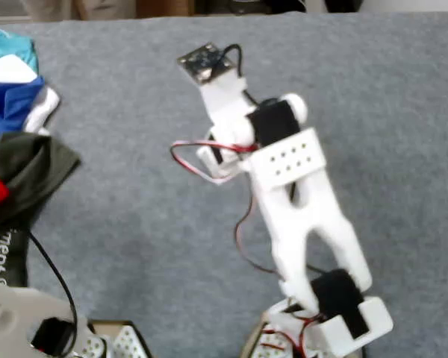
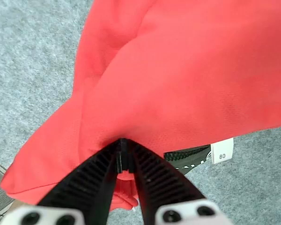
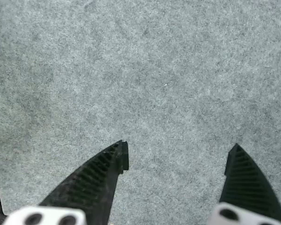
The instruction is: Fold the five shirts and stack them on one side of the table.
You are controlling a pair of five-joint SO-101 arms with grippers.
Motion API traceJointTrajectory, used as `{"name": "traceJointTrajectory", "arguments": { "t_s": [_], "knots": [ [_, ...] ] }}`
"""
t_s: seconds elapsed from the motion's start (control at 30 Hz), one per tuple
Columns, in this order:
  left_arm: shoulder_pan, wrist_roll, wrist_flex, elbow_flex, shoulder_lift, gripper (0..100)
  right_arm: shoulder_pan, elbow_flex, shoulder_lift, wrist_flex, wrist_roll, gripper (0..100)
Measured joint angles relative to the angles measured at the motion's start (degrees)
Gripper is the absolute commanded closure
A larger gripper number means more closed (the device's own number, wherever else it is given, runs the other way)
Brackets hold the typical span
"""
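My left gripper is pinching the red shirt between closed jaws at the tabletop's left edge, beside perhaps 4 heaped shirts. My right gripper is hanging wide open over grey tabletop.

Soft, even light — shadows faint.

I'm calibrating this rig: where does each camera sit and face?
High view: fixed above, looking down on the grey table; shows the right arm mid-table and the shirt pile at the edge.
Left wrist view: on the left arm, looking along the left pincer, shut on the red shirt.
Right wrist view: on the right arm, looking down past the open right pincer at bare table.
Shared: all three show the table.
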Motion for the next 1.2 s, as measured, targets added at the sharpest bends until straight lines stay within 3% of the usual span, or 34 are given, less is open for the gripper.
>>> {"name": "traceJointTrajectory", "arguments": {
  "t_s": [0.27,0.47,0.53,0.73,0.87,0.97,1.13,1.2],
  "knots": [
    [-0.35,-3.43,2.11,-0.26,-0.97,98,0.00,0.00,0.00,0.00,0.00,66.6],
    [-3.78,-7.12,2.81,-1.23,-8.70,73,0.00,0.00,0.00,0.00,0.00,66.6],
    [-5.36,-6.42,2.81,-1.23,-12.31,70,0.00,0.00,0.00,0.00,0.00,66.6],
    [-6.95,-5.19,2.20,-0.09,-16.00,70,0.00,0.00,0.00,0.00,0.00,66.6],
    [-6.95,-3.78,-4.84,5.80,-10.55,74,0.00,0.00,0.00,0.00,0.00,66.6],
    [-6.95,-3.16,-10.99,9.41,-5.36,81,0.00,0.00,0.00,0.00,0.00,66.6],
    [-5.98,-2.99,-13.01,10.11,-2.37,98,0.00,0.00,0.00,0.00,0.00,66.6],
    [-4.84,-2.99,-13.01,10.37,-2.37,97,0.00,0.00,0.00,0.00,0.00,66.6]
  ]
}}
